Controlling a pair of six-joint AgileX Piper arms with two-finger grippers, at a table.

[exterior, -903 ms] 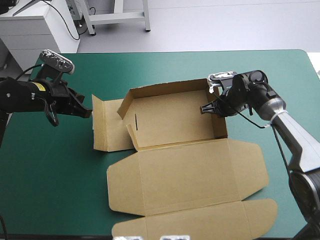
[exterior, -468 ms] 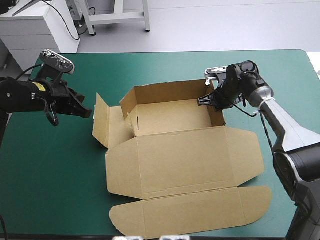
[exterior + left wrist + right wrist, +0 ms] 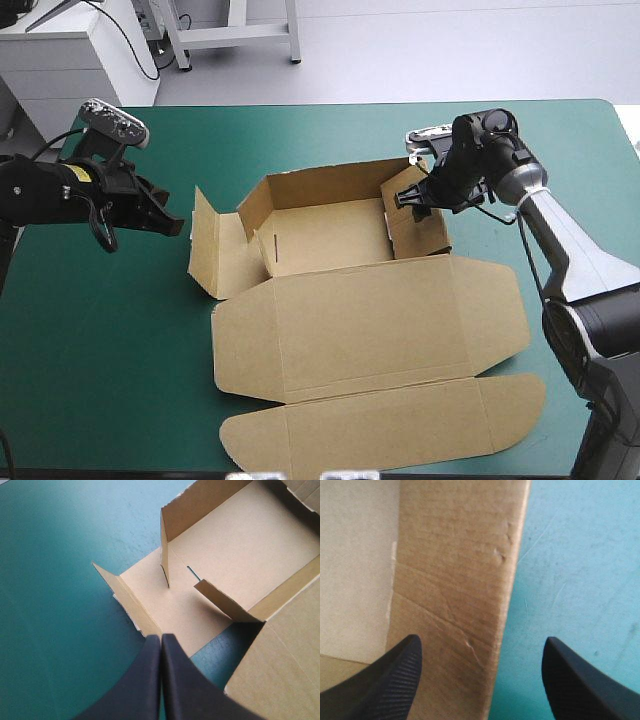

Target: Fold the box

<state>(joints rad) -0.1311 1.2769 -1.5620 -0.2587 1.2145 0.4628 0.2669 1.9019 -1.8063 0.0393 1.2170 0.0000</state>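
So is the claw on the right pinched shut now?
No, the right gripper has its fingers wide apart, with a wall of the box between them.

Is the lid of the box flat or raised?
Flat: the lid lies spread on the teal-green cover, in front of the tray, whose walls stand raised.

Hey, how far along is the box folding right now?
Done: the box has its far wall and right wall standing. In hand: the right gripper, fingers open, straddles the right wall, where a flap leans into the tray. Still to do: the left side panel splays outward, untucked, with the shut left gripper beside it, and the lid lies flat on the near side.
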